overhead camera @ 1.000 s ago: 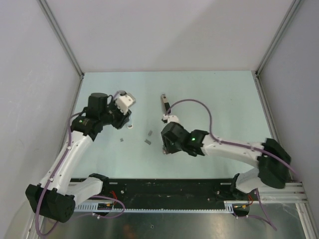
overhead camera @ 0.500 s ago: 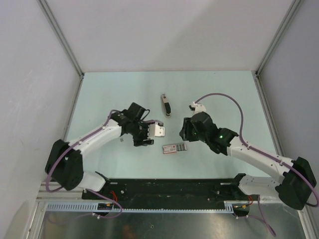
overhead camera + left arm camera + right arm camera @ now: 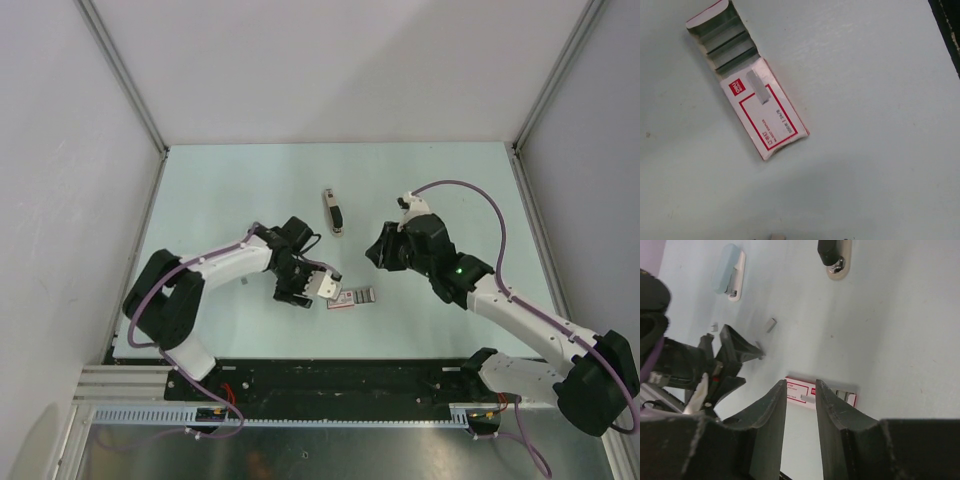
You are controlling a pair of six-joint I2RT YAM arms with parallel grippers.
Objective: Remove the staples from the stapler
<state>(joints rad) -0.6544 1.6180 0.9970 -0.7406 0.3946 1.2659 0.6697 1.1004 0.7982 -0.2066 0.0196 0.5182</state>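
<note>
Stapler (image 3: 332, 211) tan, black top; staples (image 3: 771, 324) grey; box (image 3: 765, 117) white, red border; table (image 3: 450, 190) pale mint.

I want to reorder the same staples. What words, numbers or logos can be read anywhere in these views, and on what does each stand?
"24/6", as far as it can be made out, on the staple box, inside its red frame; the word before it is too small to read.
Red square logo on the same box: white letters, too blurred to read.
Larger characters inside the frame: unreadable.
The stapler: no text visible.
</note>
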